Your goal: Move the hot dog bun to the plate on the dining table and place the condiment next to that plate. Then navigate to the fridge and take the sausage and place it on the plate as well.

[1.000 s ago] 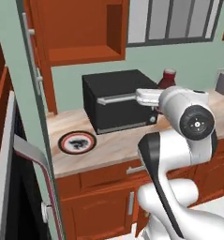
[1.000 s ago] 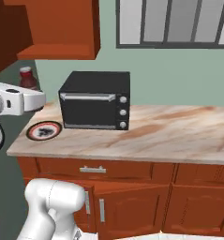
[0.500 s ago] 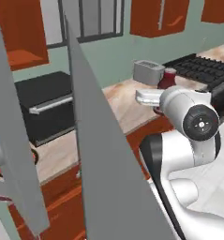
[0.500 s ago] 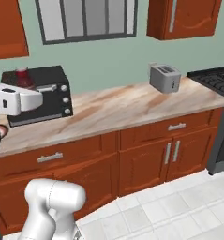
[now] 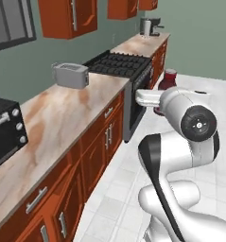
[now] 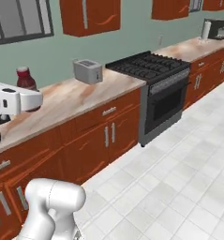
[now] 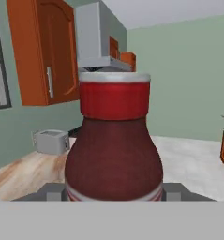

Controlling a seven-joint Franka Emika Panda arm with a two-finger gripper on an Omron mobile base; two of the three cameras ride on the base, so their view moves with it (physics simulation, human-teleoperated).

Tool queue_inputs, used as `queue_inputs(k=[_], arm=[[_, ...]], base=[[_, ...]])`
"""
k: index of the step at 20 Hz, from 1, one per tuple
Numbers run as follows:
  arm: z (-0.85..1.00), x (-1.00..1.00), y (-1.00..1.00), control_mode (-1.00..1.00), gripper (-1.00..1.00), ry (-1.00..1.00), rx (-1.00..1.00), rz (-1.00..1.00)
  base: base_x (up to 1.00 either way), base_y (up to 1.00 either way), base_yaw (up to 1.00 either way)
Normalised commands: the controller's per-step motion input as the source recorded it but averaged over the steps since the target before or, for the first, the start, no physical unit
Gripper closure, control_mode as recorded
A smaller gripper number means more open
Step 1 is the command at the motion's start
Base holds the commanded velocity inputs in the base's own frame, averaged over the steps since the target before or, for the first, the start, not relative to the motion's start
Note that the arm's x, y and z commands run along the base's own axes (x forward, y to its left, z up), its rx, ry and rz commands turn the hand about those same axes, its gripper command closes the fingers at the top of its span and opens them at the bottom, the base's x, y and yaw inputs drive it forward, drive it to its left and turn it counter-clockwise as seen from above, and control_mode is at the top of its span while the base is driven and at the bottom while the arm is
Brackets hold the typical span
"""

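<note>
The condiment (image 7: pixel 113 150) is a dark red bottle with a red cap and a pale band near its base. It stands upright between the fingertips (image 7: pixel 52 191) of my gripper (image 7: pixel 113 192), which is shut on it. In the left base view the condiment (image 5: pixel 168 80) rises behind my white hand, above the tiled floor. In the right base view the condiment (image 6: pixel 25 78) sits above the hand at the left, in front of the counter. The hot dog bun, plate, dining table, fridge and sausage are out of view.
A long marbled counter (image 5: pixel 62 118) on red-brown cabinets carries a grey toaster (image 5: pixel 70 75) and a black toaster oven (image 5: pixel 3 127). Beyond the counter stands a black stove (image 6: pixel 148 65), with a coffee machine (image 6: pixel 209 28) on the far counter. Pale tiled floor (image 6: pixel 179 178) lies open to the right.
The whole scene has swept left as the base turned: the toaster oven slid to the edge, and the stove and far counter came in. The bottle stays in the gripper.
</note>
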Motion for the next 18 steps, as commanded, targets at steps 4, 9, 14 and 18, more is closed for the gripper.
queue_inputs(k=[4, 9, 14, 18], arm=[[0.00, 0.00, 0.00, 1.00, 1.00, 0.00, 0.00, 0.00], [0.00, 0.00, 0.00, 1.00, 1.00, 0.00, 0.00, 0.00], [0.00, 0.00, 0.00, 1.00, 1.00, 0.00, 0.00, 0.00], [0.00, 0.00, 0.00, 1.00, 1.00, 0.00, 0.00, 0.00]], base=[[-0.06, -0.52, -0.41], [-0.06, -0.64, -0.39], [-0.05, -0.75, -0.40], [-0.01, -0.89, -0.39]])
